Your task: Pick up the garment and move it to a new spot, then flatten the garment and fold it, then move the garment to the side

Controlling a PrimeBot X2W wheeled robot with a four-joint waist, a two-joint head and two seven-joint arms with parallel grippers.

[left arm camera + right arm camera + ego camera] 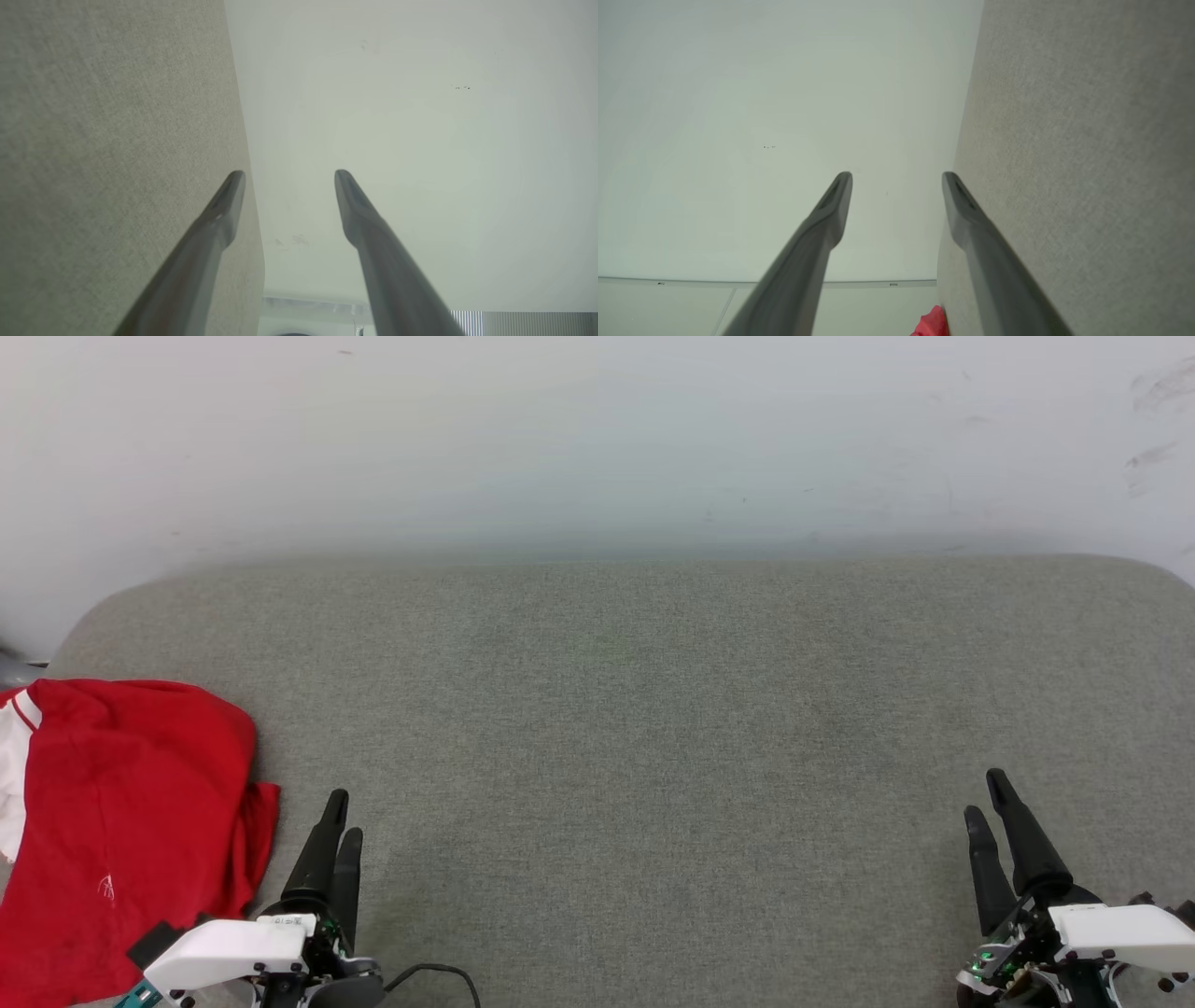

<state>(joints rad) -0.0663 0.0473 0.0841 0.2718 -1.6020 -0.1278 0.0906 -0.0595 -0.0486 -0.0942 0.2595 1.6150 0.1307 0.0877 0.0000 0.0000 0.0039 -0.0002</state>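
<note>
Left hand (345, 813) spread and empty — red garment (131, 803) just beside it

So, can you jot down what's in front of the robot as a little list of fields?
surface: grey fabric, pale wall behind
shirt: red with a white sleeve, rumpled, at the surface's left edge
left gripper: open, empty, beside the shirt, fingers not touching it
right gripper: open, empty, at the far right
held: nothing
</note>
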